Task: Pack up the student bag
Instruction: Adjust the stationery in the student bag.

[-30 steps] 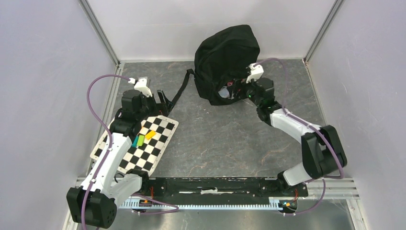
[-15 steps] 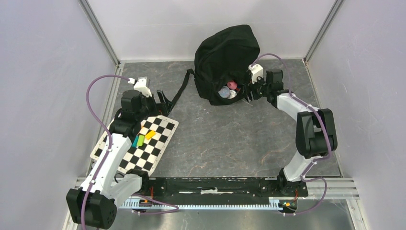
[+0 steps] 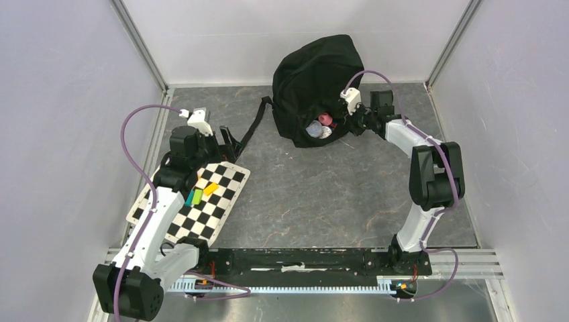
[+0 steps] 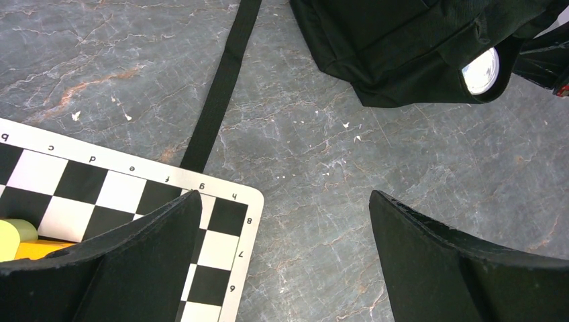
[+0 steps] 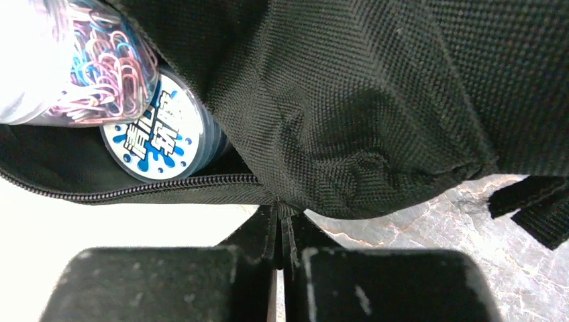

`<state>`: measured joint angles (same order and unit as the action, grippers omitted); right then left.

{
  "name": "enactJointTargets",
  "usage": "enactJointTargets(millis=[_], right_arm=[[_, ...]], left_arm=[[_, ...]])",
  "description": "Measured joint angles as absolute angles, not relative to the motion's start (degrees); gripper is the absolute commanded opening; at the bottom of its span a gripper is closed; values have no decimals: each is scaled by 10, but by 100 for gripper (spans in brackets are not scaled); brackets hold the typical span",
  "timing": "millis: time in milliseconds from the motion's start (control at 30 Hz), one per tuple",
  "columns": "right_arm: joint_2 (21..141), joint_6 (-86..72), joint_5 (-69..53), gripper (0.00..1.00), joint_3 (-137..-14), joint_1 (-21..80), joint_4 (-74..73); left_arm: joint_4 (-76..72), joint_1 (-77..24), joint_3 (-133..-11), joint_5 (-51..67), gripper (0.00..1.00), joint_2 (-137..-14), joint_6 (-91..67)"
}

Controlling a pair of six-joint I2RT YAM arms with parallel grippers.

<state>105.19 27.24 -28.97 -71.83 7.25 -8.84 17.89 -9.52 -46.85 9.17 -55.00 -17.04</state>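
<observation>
Right arm has come down at the right-hand end of the bag's mouth since a second ago, and its fingers have drawn together. The left arm has stayed put.

A grey marbled tabletop carries everything. At its far edge, against the back wall, sits the student bag, a black fabric mound with its opening facing the arms. The right gripper is at the right-hand end of that opening. Its fingers are closed with only a sliver between them, and they appear to pinch the bag's fabric where the zipper ends.

The left gripper hovers over the left of the tabletop, well apart from the bag. Its fingers are spread wide and hold nothing.

Beneath the left arm a black-and-white chessboard lies flat. A black strap runs from the bag to the board's far corner.

Inside the bag's opening lie a clear jar of coloured paper clips and, touching it, a round container with a blue-and-white printed lid. Small coloured blocks rest on the board.
</observation>
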Motion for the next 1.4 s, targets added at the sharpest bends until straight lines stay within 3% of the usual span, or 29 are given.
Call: enactJointTargets(millis=[267,767,933,1133,1400], right_arm=[[1017,279,-277,0,-704,103,-104],[983,220,-185,0,-691,299,-131],[935,168,-161,0,-616,298,-85],[862,124,-142,0,-554,294,-51],[849,103,-134,0,-535,295,-38]], left_arm=[[179,-95,-469,93,100,-550,-170],[174,-139,-469,106,100,-555,-172],[109,-183,-455,107,100,-580,-234],[-36,-228,-439,110,95,-713,-360],[-159,-265,-445,103,97,-883,-489]])
